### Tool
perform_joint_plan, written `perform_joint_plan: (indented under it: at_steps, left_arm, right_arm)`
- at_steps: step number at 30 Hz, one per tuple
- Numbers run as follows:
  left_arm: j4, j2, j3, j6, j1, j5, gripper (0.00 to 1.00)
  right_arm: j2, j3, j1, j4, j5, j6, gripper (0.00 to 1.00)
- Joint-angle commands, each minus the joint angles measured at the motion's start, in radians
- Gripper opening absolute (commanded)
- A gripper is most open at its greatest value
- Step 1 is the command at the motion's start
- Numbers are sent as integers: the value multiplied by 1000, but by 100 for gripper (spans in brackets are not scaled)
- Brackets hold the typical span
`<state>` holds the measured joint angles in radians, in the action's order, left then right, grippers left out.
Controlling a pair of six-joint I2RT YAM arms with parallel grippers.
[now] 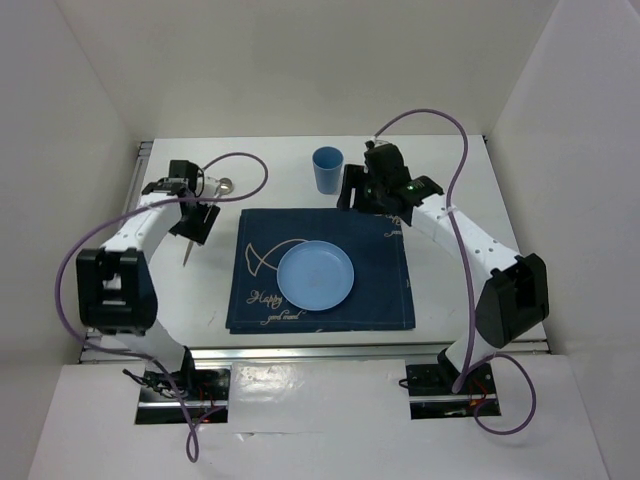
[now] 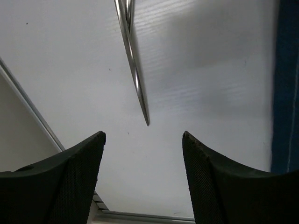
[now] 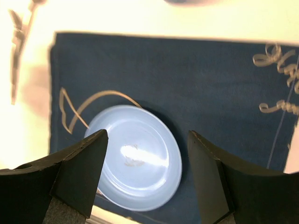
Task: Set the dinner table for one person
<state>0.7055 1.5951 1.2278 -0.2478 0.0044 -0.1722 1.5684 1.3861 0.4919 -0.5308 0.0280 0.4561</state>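
1. White worktop (image 1: 290, 170) spread flat across the floor of the enclosure, framed by a metal rail (image 1: 135, 200) and white walls (image 1: 80, 100), both arm bases at its near edge.
2. At its middle, a dark blue placemat (image 1: 370, 280) with pale fish outline and script, lying flat and square to the edges.
3. On the placemat, left of centre, a light blue plate (image 1: 315, 275) showing only its own glazed face and a patch of glare in the right wrist view (image 3: 135, 158).
4. Beyond the placemat's far edge, upright on the bare worktop, a blue cup (image 1: 327, 168), mouth up, with only blue interior visible.
5. Left of the placemat, apart from it, two slender metal utensils, crossed, on the worktop; kind hard to tell.
6. Left tool (image 2: 144, 135) spread wide, gripping nothing, one utensil's pointed end (image 2: 140, 93) just ahead of the gap.
7. Right tool (image 3: 147, 133) also spread wide and empty, held over the placemat's far edge near the cup, facing the plate.
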Motion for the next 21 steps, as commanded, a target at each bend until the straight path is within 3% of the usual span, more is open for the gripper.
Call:
perform_joint_plan:
  at_steps: [1, 8, 14, 18, 21]
  left_arm:
    - [15, 115, 93, -36, 22, -49, 74]
    - [-24, 307, 137, -36, 42, -85, 78]
    - [-5, 457, 246, -15, 74, 2, 78]
    - [22, 500, 269, -5, 74, 107, 69]
    - [51, 519, 269, -5, 83, 134, 52]
  right_arm:
    - [4, -33, -4, 0, 7, 10, 76]
    - [-16, -99, -4, 18, 16, 32, 76]
    - [-25, -99, -4, -3, 50, 32, 76]
    - [-59, -108, -4, -3, 66, 32, 76]
    - [-70, -117, -4, -14, 89, 32, 76]
